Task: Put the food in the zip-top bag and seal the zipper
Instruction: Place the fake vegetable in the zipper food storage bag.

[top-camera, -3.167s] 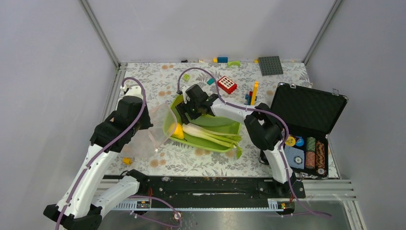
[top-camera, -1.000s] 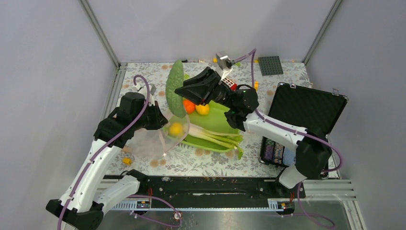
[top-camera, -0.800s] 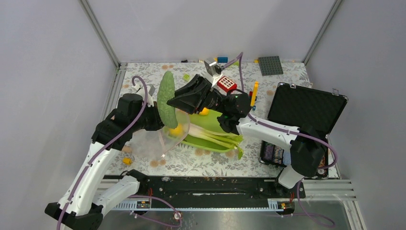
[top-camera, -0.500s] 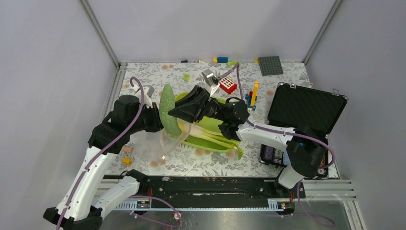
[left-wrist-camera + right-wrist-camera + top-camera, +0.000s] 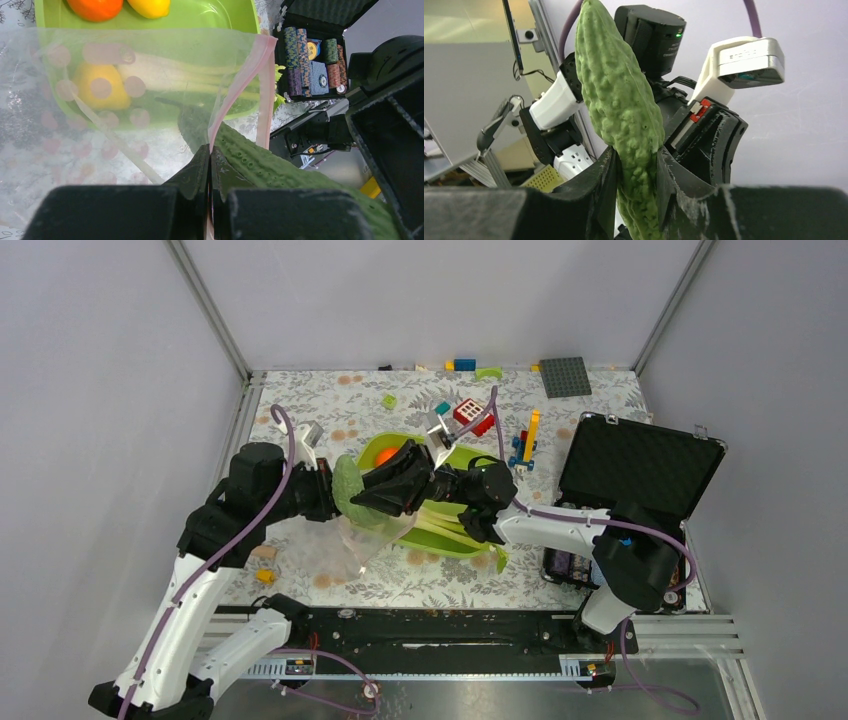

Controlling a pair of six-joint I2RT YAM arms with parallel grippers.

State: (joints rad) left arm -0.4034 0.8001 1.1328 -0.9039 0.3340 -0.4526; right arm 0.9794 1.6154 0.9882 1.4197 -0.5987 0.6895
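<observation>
Zip-top bag [image 5: 335, 540] location: left of the lime-green tray [image 5: 455, 545], on a tabletop [image 5: 300, 410] covered with a floral-print cloth. Grey walls [image 5: 430, 290] and metal frame posts [image 5: 205, 305] enclose the tabletop on three sides. Building bricks [image 5: 463, 365] lie along the far edge. An open black case [image 5: 640, 470] holding poker chips [image 5: 310, 60] stands at the right.

Left arm: it reaches forward and inward. The left gripper [image 5: 210, 165] is closed on the bag's mouth edge at the pink zipper [image 5: 240, 85], with the film raised off the cloth.

Right arm: the elbow sits low near the case and the forearm stretches leftward across the tray. The right gripper [image 5: 634, 160] clamps the cucumber [image 5: 624, 100] around its middle. The cucumber's lower tip is inside the bag's mouth, just past the zipper.

An orange fruit [image 5: 386, 454], a yellow fruit [image 5: 150, 6] and the leek [image 5: 450, 530] lie in the tray.
</observation>
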